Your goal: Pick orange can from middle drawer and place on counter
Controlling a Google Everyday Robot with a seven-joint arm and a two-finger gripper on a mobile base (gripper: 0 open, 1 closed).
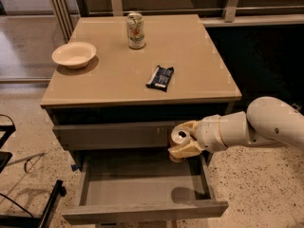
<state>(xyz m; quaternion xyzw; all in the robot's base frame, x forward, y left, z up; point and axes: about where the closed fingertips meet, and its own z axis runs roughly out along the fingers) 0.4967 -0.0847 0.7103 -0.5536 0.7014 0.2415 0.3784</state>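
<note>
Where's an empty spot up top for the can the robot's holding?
The gripper holds the orange can above the middle drawer. The counter is bare right of the snack packet and in front of the bowl. Busier near the pale can.

- counter (114, 80): smooth, slightly glossy tan.
- middle drawer (142, 190): matt grey floor.
- orange can (180, 136): silvery metal top.
- gripper (182, 141), above the drawer's right side, clasping the can: matt cream.

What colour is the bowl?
Cream bowl, camera view. The gripper holds the orange can above the middle drawer.
</note>
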